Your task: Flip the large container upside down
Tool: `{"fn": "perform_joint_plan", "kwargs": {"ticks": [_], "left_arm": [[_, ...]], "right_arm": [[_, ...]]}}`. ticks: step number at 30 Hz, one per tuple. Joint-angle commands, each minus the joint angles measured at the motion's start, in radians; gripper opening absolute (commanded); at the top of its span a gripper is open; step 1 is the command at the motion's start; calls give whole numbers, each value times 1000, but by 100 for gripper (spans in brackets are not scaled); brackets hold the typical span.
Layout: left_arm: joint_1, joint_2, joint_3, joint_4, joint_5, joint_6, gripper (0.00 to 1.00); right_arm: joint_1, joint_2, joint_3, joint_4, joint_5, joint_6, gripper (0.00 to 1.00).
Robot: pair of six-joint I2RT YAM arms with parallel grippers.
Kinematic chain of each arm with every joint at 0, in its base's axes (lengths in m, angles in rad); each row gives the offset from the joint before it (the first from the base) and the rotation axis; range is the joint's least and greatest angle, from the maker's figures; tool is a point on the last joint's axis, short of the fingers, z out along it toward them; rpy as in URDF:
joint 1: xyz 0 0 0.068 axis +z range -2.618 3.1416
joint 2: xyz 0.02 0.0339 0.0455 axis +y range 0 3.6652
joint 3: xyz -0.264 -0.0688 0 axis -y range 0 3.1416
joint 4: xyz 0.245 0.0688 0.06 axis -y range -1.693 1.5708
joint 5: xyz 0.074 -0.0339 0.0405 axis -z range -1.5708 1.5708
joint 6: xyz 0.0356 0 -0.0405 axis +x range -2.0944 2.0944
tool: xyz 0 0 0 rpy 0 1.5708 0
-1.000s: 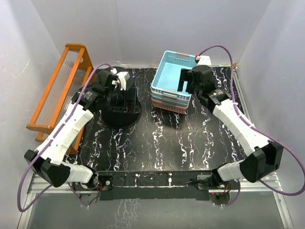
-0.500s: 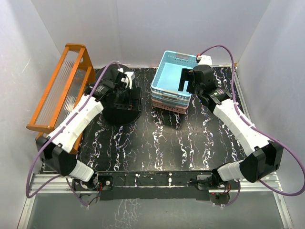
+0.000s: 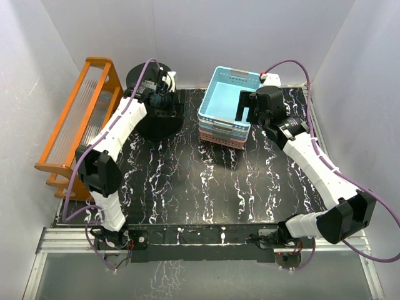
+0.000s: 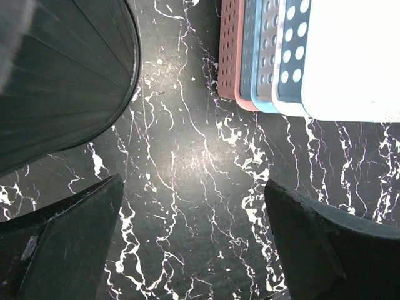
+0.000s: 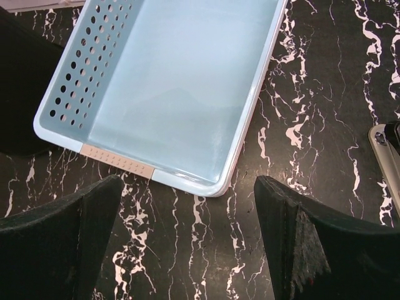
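The large container, a black ribbed round bin (image 3: 152, 127), stands at the back left of the marbled mat. Its wide end seems to rest on the mat and its narrower end points up and back. In the left wrist view its ribbed side (image 4: 62, 75) fills the upper left. My left gripper (image 3: 166, 107) is open and empty just right of the bin, and hovers over bare mat (image 4: 192, 187) between the bin and the baskets. My right gripper (image 3: 242, 106) is open and empty above the near corner of the blue basket (image 5: 187, 187).
A stack of blue, white and pink perforated baskets (image 3: 219, 122) sits at the back centre; its side shows in the left wrist view (image 4: 262, 56) and its top basket in the right wrist view (image 5: 175, 81). An orange rack (image 3: 72, 125) stands along the left wall.
My left arm has stretched toward the back wall. The bin now sits farther back than before, and my left gripper is apart from it. The right arm has hardly moved.
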Motion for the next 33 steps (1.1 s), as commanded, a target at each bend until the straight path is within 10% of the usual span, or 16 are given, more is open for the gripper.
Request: {"fn": "perform_joint_plan", "kwargs": {"ticks": [1,24,33], "left_arm": [[-7,-31,26,-17,79,2,94],[-66,-612,-609,26,16,-182,99],[-66,-613,-608,57,0,-166,99]], "right_arm": [[-5,-33,37,11,-12,8,87],[7,309,229,64,-329,100,91],[-14,132,25,5,-34,63,98]]}}
